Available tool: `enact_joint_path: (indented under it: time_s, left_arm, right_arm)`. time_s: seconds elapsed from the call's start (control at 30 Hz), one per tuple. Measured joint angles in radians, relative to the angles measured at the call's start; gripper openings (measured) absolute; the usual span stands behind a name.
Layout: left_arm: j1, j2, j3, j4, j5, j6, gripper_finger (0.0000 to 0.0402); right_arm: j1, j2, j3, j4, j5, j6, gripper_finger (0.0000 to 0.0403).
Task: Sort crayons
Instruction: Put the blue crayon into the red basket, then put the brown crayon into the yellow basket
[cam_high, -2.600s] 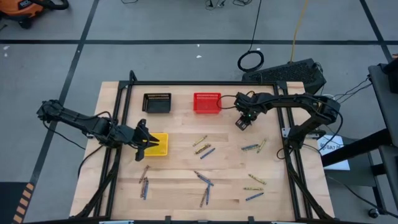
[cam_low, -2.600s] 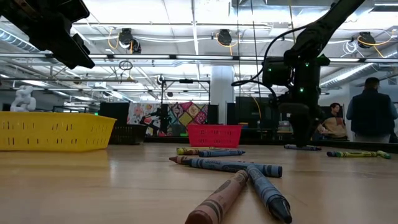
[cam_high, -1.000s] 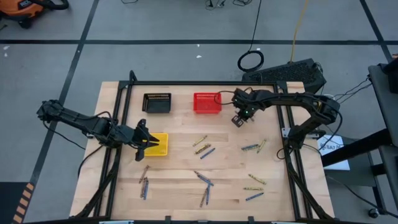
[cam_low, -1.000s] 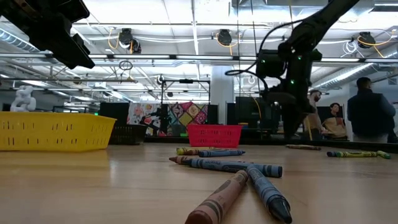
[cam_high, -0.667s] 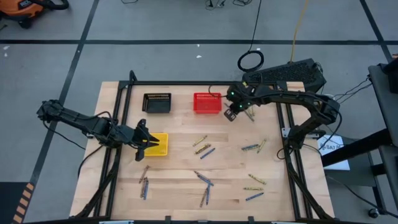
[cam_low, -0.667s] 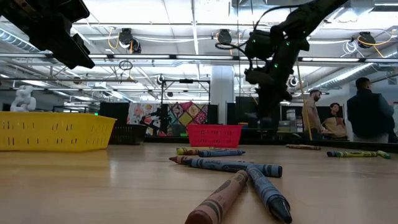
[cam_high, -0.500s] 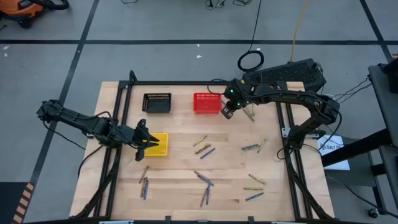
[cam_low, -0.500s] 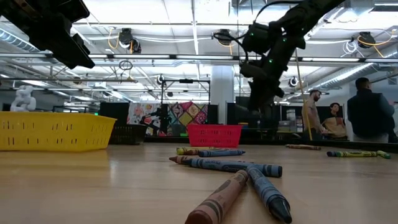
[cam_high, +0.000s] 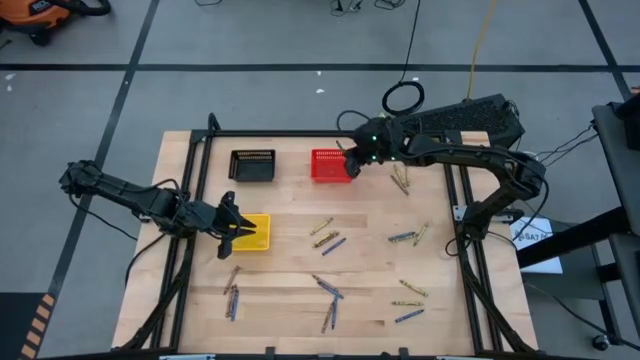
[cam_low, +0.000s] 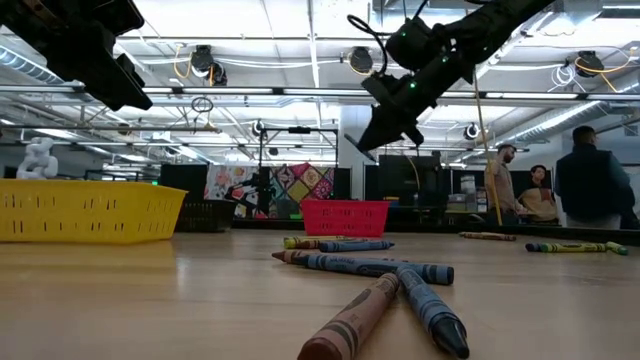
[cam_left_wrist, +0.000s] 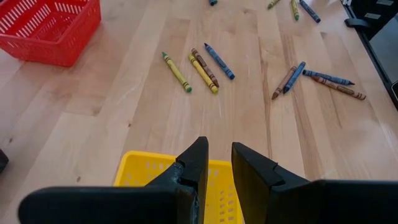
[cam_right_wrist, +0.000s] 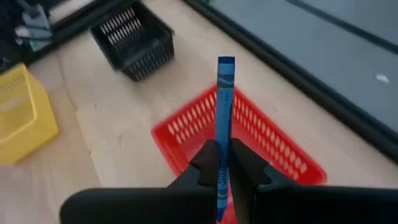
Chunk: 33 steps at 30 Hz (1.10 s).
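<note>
Over the last moments the right hand (cam_high: 352, 166) has swung from mid-desk near the right side toward the far edge, and now hangs at the red basket (cam_high: 330, 165), its fingers clamped on a blue crayon (cam_right_wrist: 222, 124) that sticks out past them, pointing over the basket's mesh. Nothing else on the desk has shifted: the loose crayons (cam_high: 327, 238) lie as they did, scattered over the middle, the near edge and the right side, and the left hand (cam_high: 238, 228) has kept its place over the yellow basket (cam_high: 258, 225) near the left edge, fingers a little apart and holding nothing.

To drop well, the right hand should probably come a touch further over the red basket's middle, so the crayon's whole length is inside the rim, not across it. Lowering close to the mesh before the fingers part would likely keep the crayon from bouncing out or rolling toward the black basket (cam_high: 252, 164) beside it. A tilt of the tip downward should let it slide clear of the pads.
</note>
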<state>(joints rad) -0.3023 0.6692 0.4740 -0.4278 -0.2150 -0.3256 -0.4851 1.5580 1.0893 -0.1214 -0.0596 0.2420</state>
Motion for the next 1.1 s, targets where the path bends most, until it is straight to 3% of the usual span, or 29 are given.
enact_joint_path:
  time_s: [0.17,0.3,0.63,1.1]
  left_arm:
    - [0.000,0.000,0.000,-0.001,0.000,0.005,0.0075]
    - [0.000,0.000,0.000,-0.002,0.000,0.018,0.0075]
    - [0.000,0.000,0.000,-0.003,-0.001,0.018,0.0075]
    - [0.000,0.000,0.000,-0.001,-0.003,0.017,0.0075]
  right_arm:
    - [-0.006,0.090,0.000,0.066,-0.077,-0.049,0.0000]
    - [-0.007,0.154,0.000,0.091,-0.074,-0.089,0.0000]
    - [-0.006,0.215,0.000,0.073,-0.129,-0.202,0.0002]
    - [-0.006,0.217,0.000,0.092,-0.123,-0.216,0.0089]
